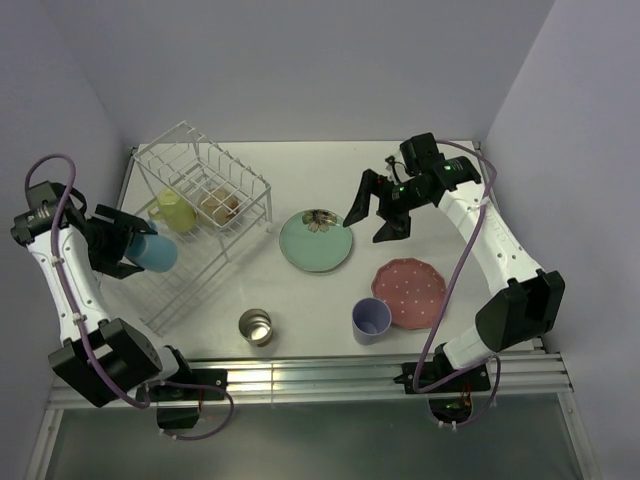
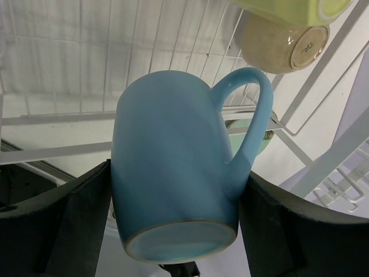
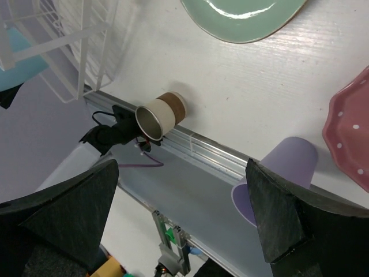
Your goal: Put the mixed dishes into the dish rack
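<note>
The light blue mug (image 1: 158, 251) was held clamped in the left pincer (image 1: 140, 248), gripped across its sides. It was carried upside down, tilted, with its base turned toward the wrist and its mouth toward the dish rack (image 1: 228, 155). In the left wrist view the handle was seen at the right, just inside one finger (image 2: 300, 231). The mug was held at the rack's left side, with the white wires behind and beyond it. Whether any wire was touched could not be told.

Inside the rack, the yellow mug (image 1: 175, 210) and the cream bowl (image 1: 220, 207) were seen side by side. The bowl was tipped so that its underside was shown to the left wrist camera.

The right pincer (image 1: 371, 228) was held with its fingers wide apart and nothing between them. It was raised above the desk (image 1: 330, 170), just beyond the far right edge of the mint-green flower plate (image 1: 316, 242).

That plate was laid flat on the desk, right of the rack. The pink white-dotted plate (image 1: 410, 292) was laid nearer the front edge and to the right. The lavender cup (image 1: 371, 320) was stood upright just beside its left rim. The small shiny metal cup (image 1: 256, 326) was stood mouth up near the front edge, well apart from the lavender cup and just in front of the rack's lower tray.
</note>
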Robot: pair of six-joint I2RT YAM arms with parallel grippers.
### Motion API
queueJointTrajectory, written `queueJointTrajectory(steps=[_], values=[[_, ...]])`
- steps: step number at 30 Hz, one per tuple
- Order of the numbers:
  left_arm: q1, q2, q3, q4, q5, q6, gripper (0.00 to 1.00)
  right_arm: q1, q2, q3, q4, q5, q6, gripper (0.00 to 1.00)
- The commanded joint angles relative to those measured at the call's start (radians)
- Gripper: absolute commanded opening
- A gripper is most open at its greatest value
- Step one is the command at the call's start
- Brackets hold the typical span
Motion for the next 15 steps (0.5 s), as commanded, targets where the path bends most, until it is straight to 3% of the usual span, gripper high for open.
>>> queueJointTrajectory(steps=[1, 7, 15], values=[[-0.047, -0.018, -0.023, 0.128, 0.013, -0.049, 0.0, -0.001, -0.059, -0.016, -0.026, 0.045, -0.028, 0.98], [-0.16, 0.034, -0.089, 0.214, -0.048, -0.118, 0.0, -0.001, -0.092, -0.04, -0.051, 0.083, -0.04, 0.98], [-0.219, 0.117, -0.101, 0.314, -0.092, -0.158, 0.0, -0.001, -0.17, -0.097, -0.089, 0.163, -0.053, 0.98]])
